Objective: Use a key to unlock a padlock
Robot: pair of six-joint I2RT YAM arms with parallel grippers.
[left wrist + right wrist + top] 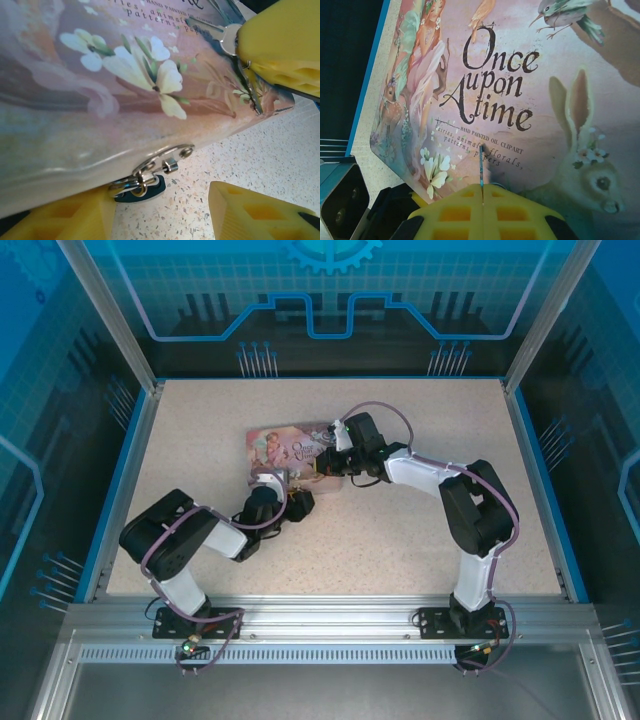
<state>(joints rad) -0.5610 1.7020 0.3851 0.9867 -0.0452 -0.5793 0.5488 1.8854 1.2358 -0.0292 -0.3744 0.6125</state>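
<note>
Yellow honeycomb-moulded fingers (65, 220) of the left gripper (160, 202) sit closest to its wrist camera. They stand partly apart with bare speckled tabletop (260, 150) between them, and they clamp nothing. In the gap hangs the tiny bluish-silver metal padlock (141, 189), close beside the left-hand finger in that view and clear of the other. Whether that nearer finger touches it cannot be told. The padlock's thin shackle passes through a small silver hasp (162, 161) on the near edge of the flat pink illustrated tin box (100, 110), whose lid shows white flowers, a rabbit and the words "Once upon a time".

On the far side of the hasp, the right gripper (483, 192) has its two yellow fingers pressed together on the head of the tiny grey metal key (212, 29). The short blade sticks out past the fingertips. From the right wrist camera the blade appears edge-on as a thin line over the small print beneath the title. The key lies over the lid near its corner, apart from the padlock and not in its keyhole.

From above, the tin box lies left of the table's centre. The left gripper is at the tin's near edge and the right gripper reaches over its right-hand part.
</note>
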